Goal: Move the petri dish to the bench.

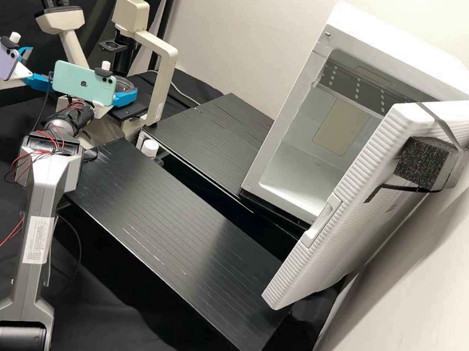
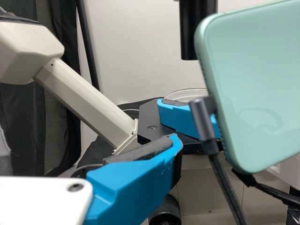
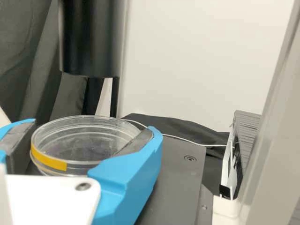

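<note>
In the high view, my right gripper (image 1: 124, 89) is at the microscope stage, with the clear petri dish (image 1: 120, 83) between its blue fingers. The right wrist view has the round dish (image 3: 84, 140), a strip of yellow tape on its side, held level between both pads of that gripper (image 3: 91, 133). Whether its base touches the stage I cannot tell. My left gripper (image 1: 40, 66) stands open and empty at the far left. Seen in the left wrist view, this gripper (image 2: 89, 140) is in front of the stage, facing the dish (image 2: 185, 95) and the right gripper's finger.
The beige microscope (image 1: 164, 70) rises around the stage (image 1: 126, 111), its arm close beside the right gripper. A long black bench (image 1: 178, 236) runs across the front, another black surface (image 1: 216, 140) behind it. The white incubator (image 1: 283, 141) stands with its door (image 1: 349, 204) open.
</note>
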Robot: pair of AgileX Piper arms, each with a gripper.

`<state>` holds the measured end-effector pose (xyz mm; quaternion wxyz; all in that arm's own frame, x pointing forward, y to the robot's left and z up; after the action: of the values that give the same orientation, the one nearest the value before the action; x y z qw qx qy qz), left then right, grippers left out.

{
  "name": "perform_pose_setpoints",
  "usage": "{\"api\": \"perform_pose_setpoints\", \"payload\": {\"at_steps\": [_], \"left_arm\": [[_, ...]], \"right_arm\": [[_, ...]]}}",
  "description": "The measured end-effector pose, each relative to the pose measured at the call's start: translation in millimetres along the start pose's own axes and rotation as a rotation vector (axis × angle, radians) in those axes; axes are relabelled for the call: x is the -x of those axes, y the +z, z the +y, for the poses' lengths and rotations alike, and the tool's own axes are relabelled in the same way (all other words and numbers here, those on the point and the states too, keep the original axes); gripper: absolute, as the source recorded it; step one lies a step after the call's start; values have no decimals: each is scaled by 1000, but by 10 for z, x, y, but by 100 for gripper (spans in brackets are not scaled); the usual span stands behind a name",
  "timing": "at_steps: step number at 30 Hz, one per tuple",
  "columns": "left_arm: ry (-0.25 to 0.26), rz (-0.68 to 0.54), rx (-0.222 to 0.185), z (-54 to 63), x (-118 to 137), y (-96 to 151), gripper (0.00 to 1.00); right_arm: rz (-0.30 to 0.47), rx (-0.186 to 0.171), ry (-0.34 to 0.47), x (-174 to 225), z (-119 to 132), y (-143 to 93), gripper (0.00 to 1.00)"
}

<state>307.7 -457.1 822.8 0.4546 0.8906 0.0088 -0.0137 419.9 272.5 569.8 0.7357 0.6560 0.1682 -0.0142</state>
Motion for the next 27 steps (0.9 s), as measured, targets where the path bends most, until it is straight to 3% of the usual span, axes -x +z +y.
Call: {"api": "perform_pose_setpoints", "payload": {"at_steps": [10,15,19,27], "left_arm": [[0,0,0,0,0,0,100],[0,0,0,0,0,0,100],[0,0,0,0,0,0,100],[0,0,0,0,0,0,100]], "right_arm": [[0,-17,-19,144,82,33,0],[20,-38,-8,341,260,5,0],[28,-78,11,482,391,-14,0],[57,-52,63,692,537,1,0]]}}
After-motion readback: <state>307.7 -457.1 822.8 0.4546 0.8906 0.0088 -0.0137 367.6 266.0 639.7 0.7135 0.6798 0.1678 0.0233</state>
